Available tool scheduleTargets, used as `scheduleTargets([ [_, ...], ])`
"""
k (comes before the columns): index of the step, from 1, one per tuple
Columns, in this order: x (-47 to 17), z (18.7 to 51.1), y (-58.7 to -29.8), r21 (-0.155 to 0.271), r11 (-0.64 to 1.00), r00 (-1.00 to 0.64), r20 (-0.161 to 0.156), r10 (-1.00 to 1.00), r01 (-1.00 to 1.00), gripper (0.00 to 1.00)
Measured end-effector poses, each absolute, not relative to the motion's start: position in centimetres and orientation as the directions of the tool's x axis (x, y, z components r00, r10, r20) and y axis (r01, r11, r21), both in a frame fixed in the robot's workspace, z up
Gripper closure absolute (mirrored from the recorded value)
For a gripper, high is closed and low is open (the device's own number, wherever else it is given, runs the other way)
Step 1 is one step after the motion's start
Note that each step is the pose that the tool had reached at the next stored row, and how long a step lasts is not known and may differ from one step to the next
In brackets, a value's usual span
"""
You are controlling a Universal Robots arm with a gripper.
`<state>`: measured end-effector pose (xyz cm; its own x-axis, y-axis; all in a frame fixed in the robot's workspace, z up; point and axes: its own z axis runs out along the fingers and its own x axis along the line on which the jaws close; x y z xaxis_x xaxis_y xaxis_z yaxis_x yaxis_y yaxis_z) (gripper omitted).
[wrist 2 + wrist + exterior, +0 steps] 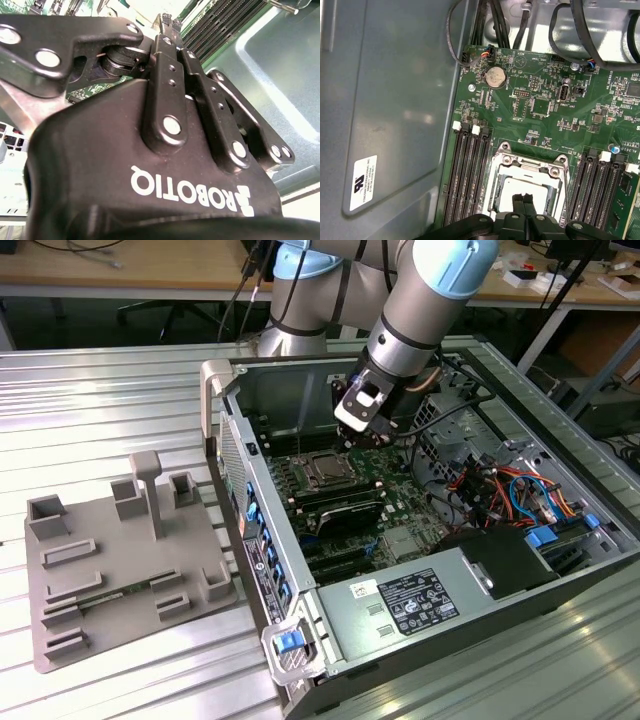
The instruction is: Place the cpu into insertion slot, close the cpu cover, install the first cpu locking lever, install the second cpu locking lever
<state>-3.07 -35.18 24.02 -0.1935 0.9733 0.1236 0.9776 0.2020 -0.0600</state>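
The insertion slot (506,161) is a silver-rimmed square socket on the green board, between two banks of black memory slots. The cpu (536,188) lies in it, its pale metal top showing through the cut-out of the cpu cover (535,165), which appears to lie flat over it. My gripper (524,199) hangs just above the cpu with its black fingers pressed together and nothing between them. In the second wrist view the gripper (168,21) is shut too. In the exterior view the gripper (350,426) hovers over the socket (325,472) inside the open case.
Black memory slots (467,175) flank the socket. Cables (490,22) hang at the board's far edge near a coin battery (495,77). The grey case wall (390,100) is close beside the board. A grey fixture tray (120,560) lies on the exterior view's left.
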Motion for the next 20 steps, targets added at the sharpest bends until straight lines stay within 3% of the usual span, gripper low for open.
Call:
scheduleTargets([
  [20,-3.07,24.02,-35.18,-0.060,0.212,-0.203,0.124,0.971,0.975,0.89],
])
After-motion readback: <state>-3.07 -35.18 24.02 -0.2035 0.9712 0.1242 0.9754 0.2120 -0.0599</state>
